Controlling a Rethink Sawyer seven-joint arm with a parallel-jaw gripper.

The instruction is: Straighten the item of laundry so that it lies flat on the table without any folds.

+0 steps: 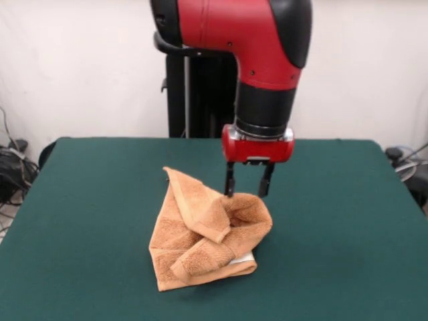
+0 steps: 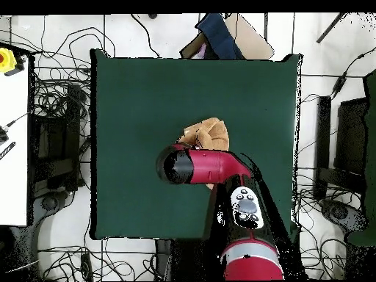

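Note:
The light orange-tan towel lies crumpled and folded over itself at the middle of the green table, with a corner sticking up at its back left. A small white tag peeks from under its front right edge. My gripper hangs straight down over the towel's raised right hump. It is open, with the fingertips touching or just into the top of the cloth. In the overhead view the arm hides the gripper, and part of the towel shows beyond it on the table.
The black pedestal stands behind the table's far edge. Cables lie on the floor at both sides. In the overhead view a white bench is at the left, and a blue and brown object lies past the table's top edge.

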